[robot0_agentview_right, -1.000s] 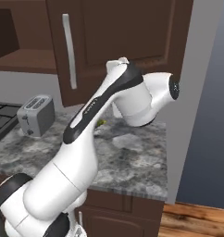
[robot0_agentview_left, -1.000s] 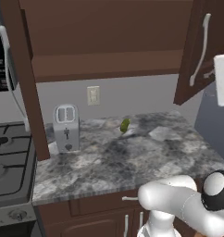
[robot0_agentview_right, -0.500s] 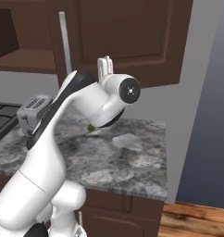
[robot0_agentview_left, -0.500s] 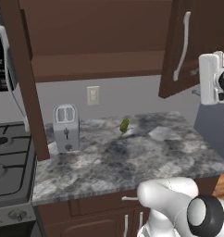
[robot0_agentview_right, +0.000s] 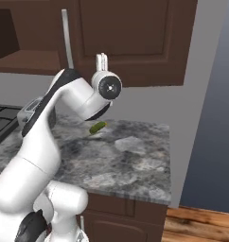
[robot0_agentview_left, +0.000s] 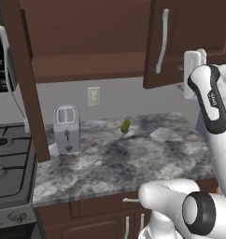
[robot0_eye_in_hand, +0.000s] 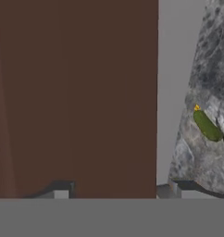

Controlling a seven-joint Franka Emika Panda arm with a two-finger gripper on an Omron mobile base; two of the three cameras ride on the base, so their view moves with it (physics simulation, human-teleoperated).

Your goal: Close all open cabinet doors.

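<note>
Right cabinet door (robot0_agentview_left: 189, 37) ajar, tool (robot0_agentview_left: 194, 70) against its lower edge; left cabinet door (robot0_agentview_left: 21, 79) wide open.

Rendered domestic kitchen. Evidence: speckled granite counter (robot0_agentview_left: 115, 158); dark-brown upper cabinet doors (robot0_agentview_left: 161, 42) with silver bar handles; silver toaster (robot0_agentview_left: 67, 129); gas stove (robot0_agentview_left: 10, 163); wall outlet (robot0_agentview_left: 93, 96); wood floor (robot0_agentview_right: 201, 224).

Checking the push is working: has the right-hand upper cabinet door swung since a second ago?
Yes. In the left base view the cabinet door has swung left, toward closed; its handle is now nearer the wall outlet.
</note>
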